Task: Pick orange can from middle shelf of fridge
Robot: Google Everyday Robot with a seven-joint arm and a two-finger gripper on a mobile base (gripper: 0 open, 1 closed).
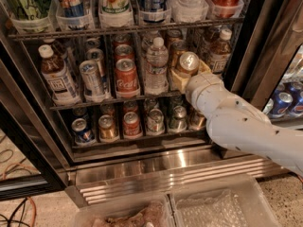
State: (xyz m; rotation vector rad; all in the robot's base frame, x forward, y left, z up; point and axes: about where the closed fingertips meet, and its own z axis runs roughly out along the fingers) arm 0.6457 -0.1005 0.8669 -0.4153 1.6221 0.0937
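The orange can (187, 63) is at the right of the fridge's middle shelf (94, 103), tilted so its silver top faces the camera. My gripper (190, 75) is at the end of the white arm that reaches in from the lower right. It is shut on the orange can, with pale fingers (176, 81) on either side of the can's body. The can is in front of the other cans in its row, beside a clear water bottle (156, 65). The fridge (156, 167) shows its ribbed steel base below.
On the middle shelf stand a red cola can (126, 77), a slim silver can (93, 79) and white-capped tea bottles (56, 74) (220, 51). Small cans (132, 124) fill the rack below. A black door frame (265, 46) stands left of the arm. Clear plastic bins (222, 205) sit at the bottom.
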